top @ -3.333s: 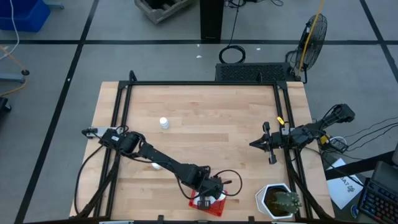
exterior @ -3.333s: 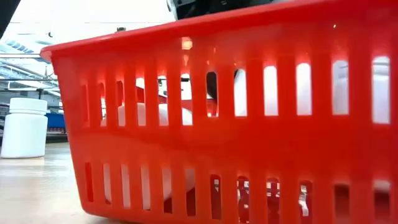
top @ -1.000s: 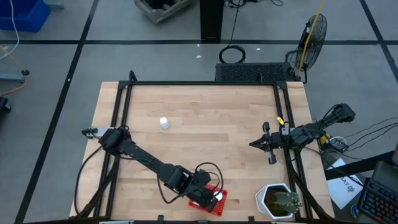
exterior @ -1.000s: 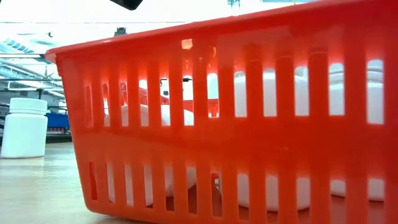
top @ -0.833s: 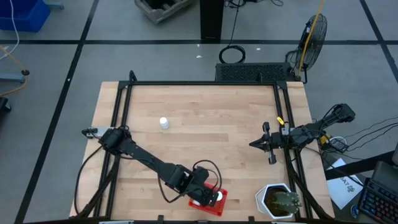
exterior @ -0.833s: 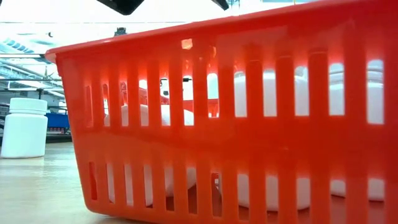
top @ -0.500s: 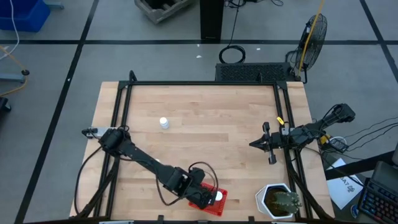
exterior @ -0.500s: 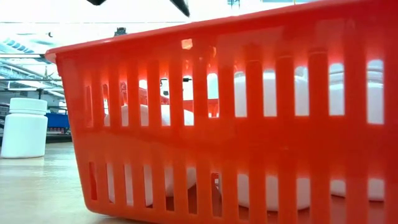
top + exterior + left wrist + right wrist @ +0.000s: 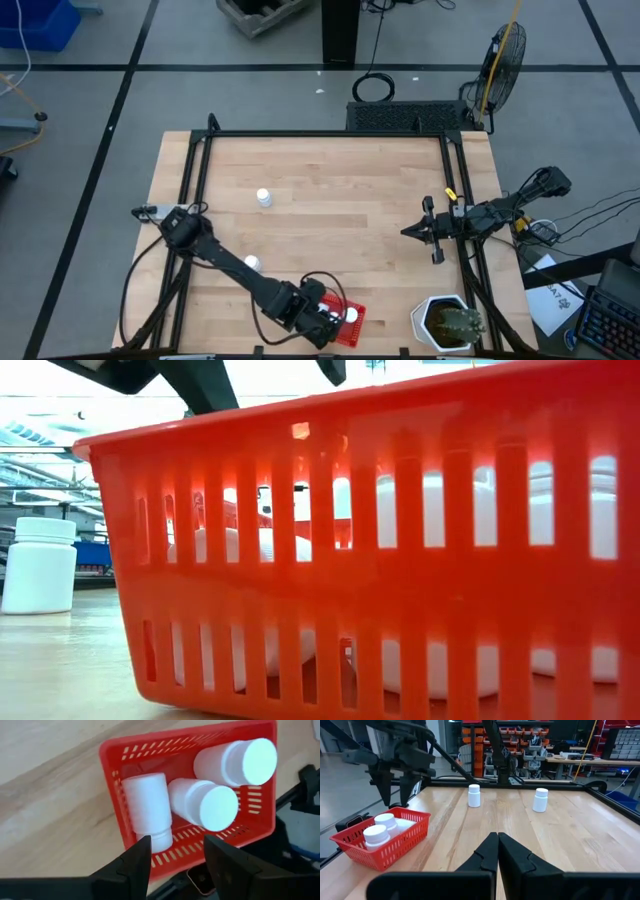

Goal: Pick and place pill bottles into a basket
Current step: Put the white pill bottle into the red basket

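Red plastic made up the basket [image 9: 345, 324], low in the middle of the high view, at the near edge of the wooden surface [image 9: 340, 190]. Three white pill bottles [image 9: 202, 802] lay inside it: two tipped with their caps up and one flat on its side. The left tool [image 9: 175, 855] hung just above the basket with its fingers apart and nothing between them, most likely because it had let a bottle go. Two more bottles stood out on the surface, one [image 9: 264, 198] left of the middle and one [image 9: 252, 264] lower down beside the left arm. The right tool [image 9: 496, 851] waited at the right side with its fingers together.
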Robot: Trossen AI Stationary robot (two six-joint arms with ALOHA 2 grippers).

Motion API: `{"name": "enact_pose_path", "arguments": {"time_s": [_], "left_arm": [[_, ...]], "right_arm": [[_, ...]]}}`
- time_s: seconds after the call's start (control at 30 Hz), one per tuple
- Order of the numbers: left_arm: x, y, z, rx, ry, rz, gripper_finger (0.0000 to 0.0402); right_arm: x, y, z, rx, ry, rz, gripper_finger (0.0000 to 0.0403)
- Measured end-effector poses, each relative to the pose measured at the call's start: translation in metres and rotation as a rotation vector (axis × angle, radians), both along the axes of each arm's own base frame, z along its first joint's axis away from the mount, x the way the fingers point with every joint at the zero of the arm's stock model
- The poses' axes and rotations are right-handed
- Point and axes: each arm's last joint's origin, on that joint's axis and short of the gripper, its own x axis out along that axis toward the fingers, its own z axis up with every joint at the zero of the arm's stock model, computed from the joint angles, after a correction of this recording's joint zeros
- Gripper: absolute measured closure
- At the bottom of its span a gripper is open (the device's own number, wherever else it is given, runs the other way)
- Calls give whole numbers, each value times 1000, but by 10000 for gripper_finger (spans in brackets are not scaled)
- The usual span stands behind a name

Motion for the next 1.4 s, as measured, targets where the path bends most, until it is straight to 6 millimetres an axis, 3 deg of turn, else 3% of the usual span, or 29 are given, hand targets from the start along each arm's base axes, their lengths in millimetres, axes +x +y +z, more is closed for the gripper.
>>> {"name": "enact_pose_path", "arguments": {"time_s": [0.33, 0.77, 1.1, 1.4], "left_arm": [[5, 2, -6, 35, -8, -73, 215], [14, 19, -15, 63, 36, -104, 215], [20, 16, -41, 22, 107, -146, 215], [27, 16, -42, -2, 57, -148, 215]], "right_arm": [[0, 0, 0, 0, 0, 0, 398], [0, 0, -1, -3, 5, 0, 399], [0, 0, -1, -3, 6, 0, 399], [0, 0, -1, -6, 12, 0, 398]]}}
